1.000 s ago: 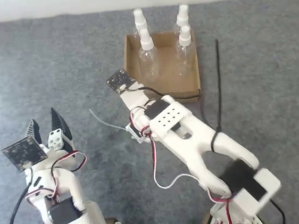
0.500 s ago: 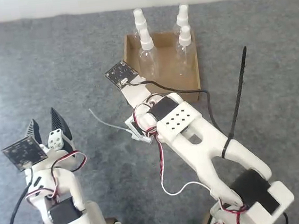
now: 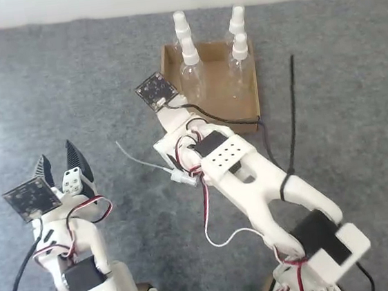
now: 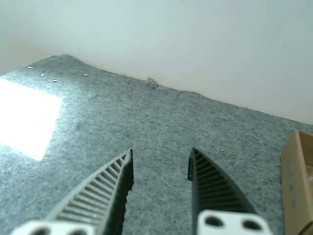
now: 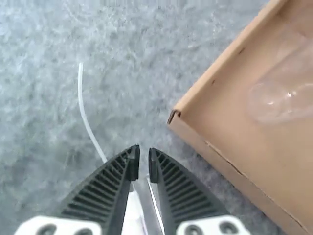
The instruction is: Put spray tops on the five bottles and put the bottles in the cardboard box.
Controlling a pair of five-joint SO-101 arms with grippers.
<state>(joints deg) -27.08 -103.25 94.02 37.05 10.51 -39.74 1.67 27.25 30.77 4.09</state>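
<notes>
Right arm shifted slightly; right pincer shut, empty, beside cardboard box; left pincer agape, empty.

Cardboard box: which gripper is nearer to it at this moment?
Right. The right gripper, jaws shut, is just outside the cardboard box's near corner. The left gripper, jaws open, is far off to the box's left.

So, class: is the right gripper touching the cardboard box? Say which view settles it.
Apart. The right wrist view shows a strip of grey carpet between the right gripper and the near corner of the cardboard box.
</notes>
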